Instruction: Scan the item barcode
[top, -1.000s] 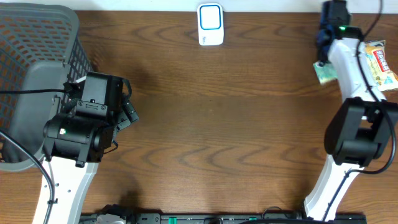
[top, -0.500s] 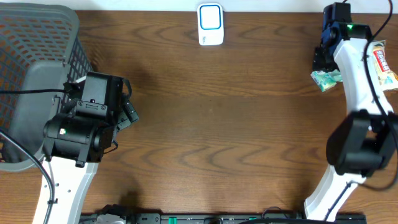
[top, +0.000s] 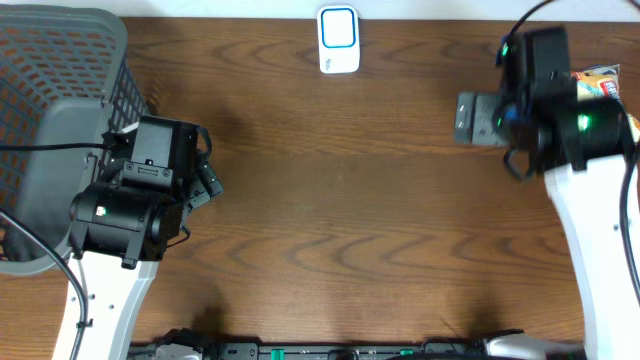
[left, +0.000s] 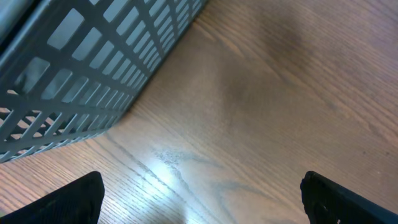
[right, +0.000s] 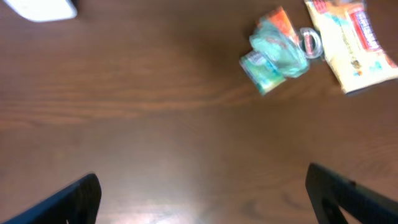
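Observation:
A crumpled teal packet (right: 273, 53) lies on the table at the far right, with a yellow snack packet (right: 351, 40) beside it. In the overhead view only the yellow snack packet (top: 600, 85) shows, since my right arm covers the teal one. The white scanner (top: 339, 40) stands at the back edge, and a corner of the scanner (right: 40, 7) shows in the right wrist view. My right gripper (right: 205, 205) (top: 478, 120) is open and empty, short of the packets. By the basket, my left gripper (left: 202, 205) (top: 190, 170) is open over bare wood.
A grey mesh basket (top: 60, 110) fills the left back corner, and the basket's wall (left: 93, 62) stands close ahead of my left fingers. Brown wooden tabletop (top: 340, 220) lies between the two arms.
My right gripper has opened, left the teal packet on the table and swung left, away from the packets. The left arm has not moved.

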